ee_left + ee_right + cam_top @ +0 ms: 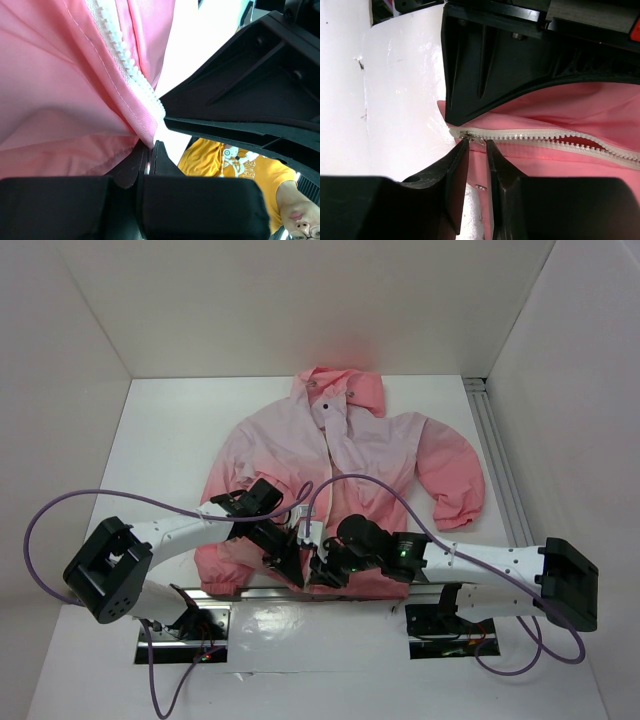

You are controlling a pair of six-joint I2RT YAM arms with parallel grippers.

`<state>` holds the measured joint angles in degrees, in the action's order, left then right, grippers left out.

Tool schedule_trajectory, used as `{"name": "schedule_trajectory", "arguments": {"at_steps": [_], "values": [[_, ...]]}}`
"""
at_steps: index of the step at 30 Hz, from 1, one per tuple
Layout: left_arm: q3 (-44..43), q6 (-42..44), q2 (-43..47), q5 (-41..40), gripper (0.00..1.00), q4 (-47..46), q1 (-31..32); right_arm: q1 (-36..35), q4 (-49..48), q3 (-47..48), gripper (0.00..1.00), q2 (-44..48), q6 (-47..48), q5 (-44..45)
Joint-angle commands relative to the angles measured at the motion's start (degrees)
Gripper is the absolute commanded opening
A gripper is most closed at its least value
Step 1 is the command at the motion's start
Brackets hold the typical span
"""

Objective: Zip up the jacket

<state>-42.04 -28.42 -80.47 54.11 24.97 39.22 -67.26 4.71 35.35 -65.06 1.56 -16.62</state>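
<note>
Pink jacket [345, 445] lies flat at centre frame, hood toward top. Left gripper [151, 145] clamped on hem fabric beside zipper teeth [117, 42]. Right gripper [477, 146] jaws narrowly apart, tips at zipper slider [467, 134].

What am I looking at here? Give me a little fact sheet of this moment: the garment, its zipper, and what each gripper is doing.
Garment: pink hooded jacket spread flat on white table, hood far, hem by the arms
Zipper: white teeth, metal slider at the hem end; rows parted beyond it
Left gripper: shut, pinching the jacket's edge beside the zipper
Right gripper: narrowly open, fingertips right at the slider, not yet gripping it
</note>
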Motion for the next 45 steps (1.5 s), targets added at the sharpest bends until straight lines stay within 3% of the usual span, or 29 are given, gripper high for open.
{"name": "schedule_trajectory", "arguments": {"at_steps": [1,8,10,11,16,20,23,31,45], "values": [[-1.7,1.4,0.6,2.9,0.00,1.6,0.5,-0.6,-0.7,0.5,0.27,0.1,0.4,-1.7],[-1.7,1.4,0.6,2.9,0.00,1.6,0.5,-1.1,-0.1,1.0,0.22,-0.4,0.9,-1.7],[-1.7,1.4,0.6,2.9,0.00,1.6,0.5,-1.1,-0.1,1.6,0.06,-0.4,0.9,-1.7],[-1.7,1.4,0.6,2.9,0.00,1.6,0.5,-1.1,-0.1,1.6,0.04,-1.0,0.9,-1.7],[-1.7,1.4,0.6,2.9,0.00,1.6,0.5,-1.6,-0.1,2.1,0.04,-1.6,0.9,-1.7],[-1.7,1.9,0.6,2.9,0.00,1.6,0.5,-1.6,1.1,2.6,0.17,0.8,0.9,1.4],[-1.7,1.9,0.6,2.9,0.00,1.6,0.5,-1.6,1.7,2.1,0.34,2.0,0.3,3.3],[-1.7,2.4,0.6,2.9,0.00,2.1,0.5,-1.6,0.0,2.1,0.49,1.1,0.3,2.7],[-1.7,2.4,0.6,3.5,0.00,2.1,0.5,-1.6,-2.9,1.6,0.49,-1.1,2.1,-1.4]]}}
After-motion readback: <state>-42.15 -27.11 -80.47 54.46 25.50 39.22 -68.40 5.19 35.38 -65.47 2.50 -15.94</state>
